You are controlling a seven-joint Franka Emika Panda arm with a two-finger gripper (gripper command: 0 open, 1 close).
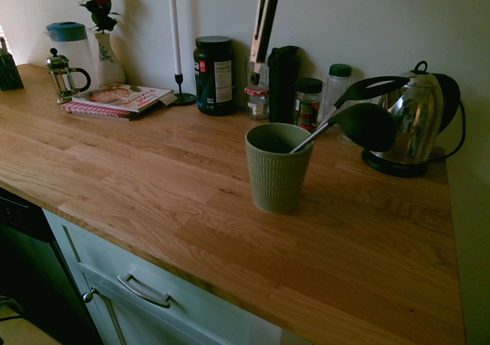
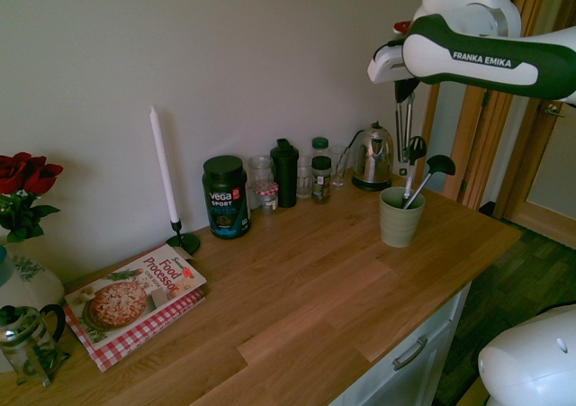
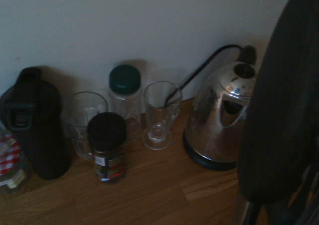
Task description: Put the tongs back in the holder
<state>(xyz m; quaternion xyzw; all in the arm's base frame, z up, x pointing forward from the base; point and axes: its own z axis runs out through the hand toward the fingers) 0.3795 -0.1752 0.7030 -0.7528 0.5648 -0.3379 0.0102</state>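
Observation:
The tongs (image 1: 264, 24) hang upright in the air, black ends up, coming in from the top edge of the first exterior view. My gripper (image 2: 405, 89) is shut on their upper part; it is out of the first exterior view. The holder (image 1: 276, 175), a sage-green ribbed cup, stands on the wooden counter with a black ladle (image 1: 367, 125) and a slotted spoon (image 1: 375, 85) leaning out of it. In the second exterior view the tongs (image 2: 401, 131) hang just above and behind the holder (image 2: 400, 217). A broad dark shape (image 3: 279, 115) fills the right of the wrist view.
Along the wall stand a steel kettle (image 1: 417, 123), a black bottle (image 1: 283, 81), small jars (image 1: 308, 100), a dark Vega tub (image 1: 214, 73) and a white candle (image 1: 174, 31). A cookbook (image 1: 119, 100) and a French press (image 1: 65, 73) sit at the far left.

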